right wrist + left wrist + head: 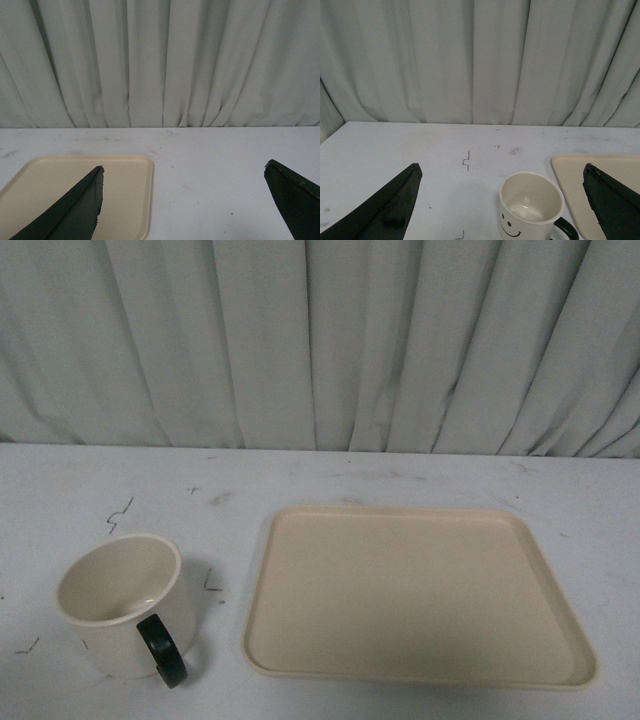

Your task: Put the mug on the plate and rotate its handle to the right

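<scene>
Your mug (120,605) beside plate (420,590); left claw (501,169), right claw (183,167) both apart
Pinch its rim (125,537), avoiding the handle (163,650).

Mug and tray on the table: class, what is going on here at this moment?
Nothing is being handled yet. The mug stands upright on the white table, left of the plate and apart from it, with its handle turned toward the robot. Nothing lies on the plate. The left gripper is open with the mug just ahead of it, and the right gripper is open near the plate's edge. Neither holds anything.
</scene>
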